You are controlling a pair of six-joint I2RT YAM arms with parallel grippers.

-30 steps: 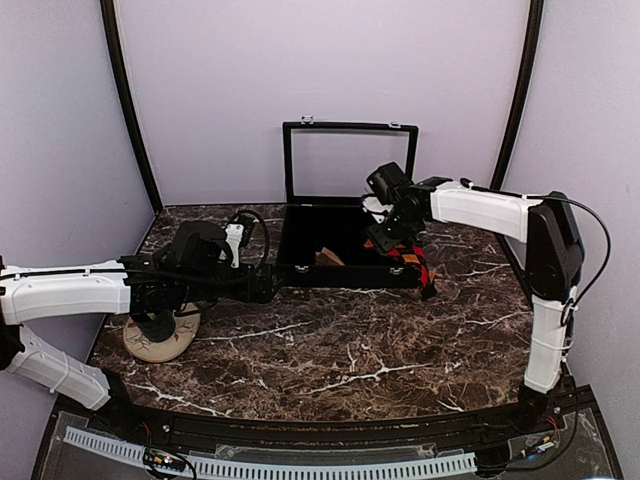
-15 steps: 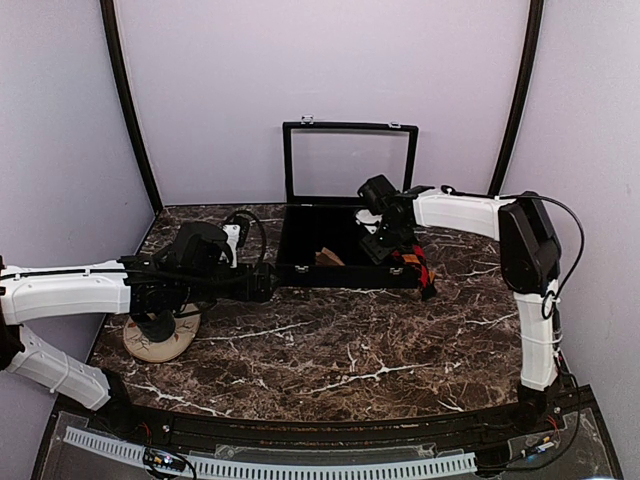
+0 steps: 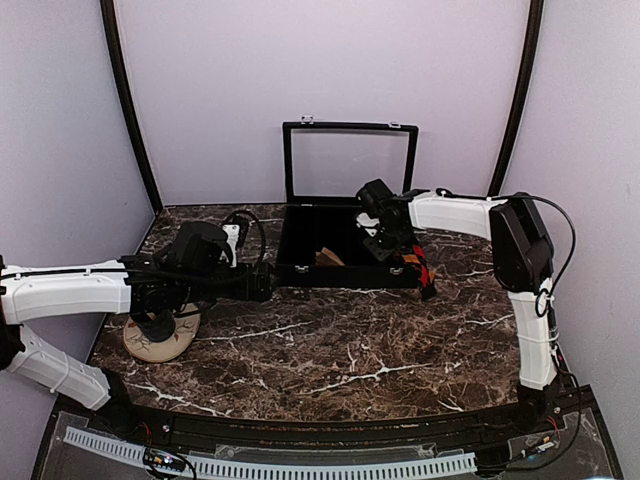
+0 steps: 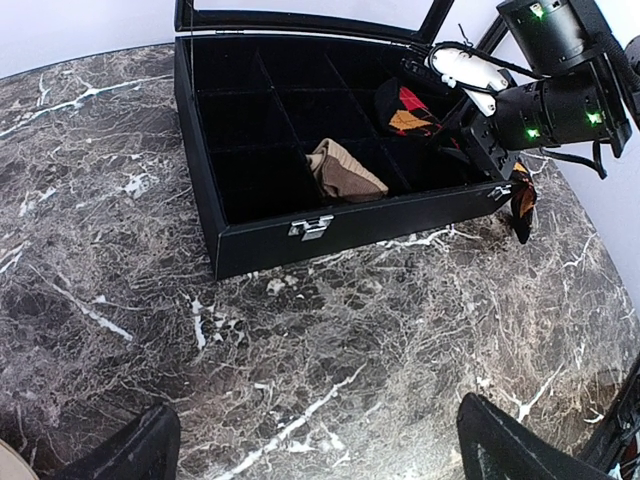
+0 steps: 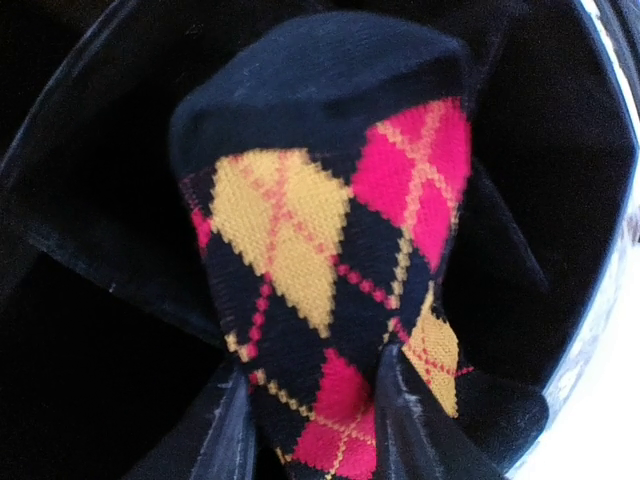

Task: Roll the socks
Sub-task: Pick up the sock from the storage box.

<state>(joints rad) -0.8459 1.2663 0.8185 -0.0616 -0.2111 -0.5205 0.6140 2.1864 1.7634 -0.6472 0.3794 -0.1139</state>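
A white slotted strip (image 3: pixel 300 468) runs along the near edge in front of the arm bases. Beyond it lies the dark brown marble-patterned table (image 3: pixel 330 350) with white veins. On its left side a round, flat, pale wooden disc (image 3: pixel 150 345) sits partly under the left arm.

The left gripper (image 4: pixel 318 408) hovers above bare table just in front of the case's near left corner. Its jaws are spread wide and hold nothing.

Behind it stands the black rectangular compartment case (image 4: pixel 400 215), open, with a small silver latch (image 4: pixel 312 228) on its front wall. No lettering can be made out on the latch or the case.

The plain tan-brown fabric sock (image 4: pixel 345 172) lies bunched in the near row, about the middle of the case, with nothing touching it.

Toward the right end is the soft argyle sock with red, orange and black diamonds (image 5: pixel 320 250), its black toe uppermost in a compartment. The right gripper (image 5: pixel 312 375) reaches down into the case there. Its fingers (image 5: pixel 225 435) press the patterned fabric from both sides, clamped on the argyle sock. A strip of the same pattern hangs outside the case's near right corner. I cannot tell if it is the same sock.

At the back the black-framed clear lid (image 3: pixel 348 126) stands upright against the pale lilac wall (image 3: pixel 320 60).
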